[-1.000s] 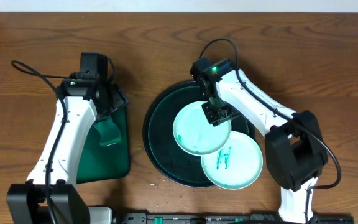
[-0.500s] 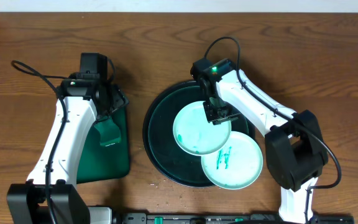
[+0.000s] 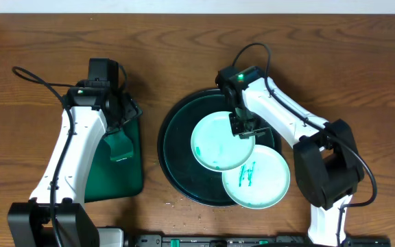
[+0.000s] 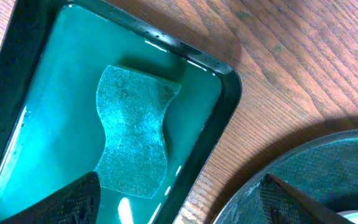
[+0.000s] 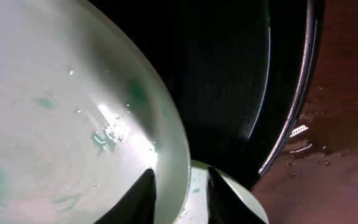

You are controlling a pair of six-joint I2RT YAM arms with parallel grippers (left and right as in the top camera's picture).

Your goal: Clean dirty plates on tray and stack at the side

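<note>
At the near edge of the counter [image 3: 33, 41], right of centre: plate with green scribble [image 3: 260, 184], lying across the near right rim of the tray [image 3: 175, 147]; whether its outer edge rests on the wood cannot be told.

Tray: large, round, dark, raised rim. Its far right part is hidden overhead by the right arm [image 3: 286, 116]. Water beads [image 5: 303, 149] on the wood just outside the rim.

Wiped plate [image 3: 214, 144]: faint green smears, wet sheen; inside the tray toward its right, near edge overlapping the scribbled plate. Two plates show.

Right jaws: at the wiped plate's far right rim, set narrow; one fingertip [image 5: 140, 196] over the plate's face, the other outside the rim, both cut off by the frame. Whether they pinch the rim cannot be told.

Rectangular green tray [image 3: 115, 182]: just left of the round tray, glossy wet floor, far end under the left arm [image 3: 74, 147].

Sponge [image 4: 132, 130]: green, waisted, flat in that tray; partly covered overhead.

Left jaws: spread wide, holding nothing, above the rectangular tray's far right corner; fingertips [image 4: 73, 199] cut off at the frame bottom
</note>
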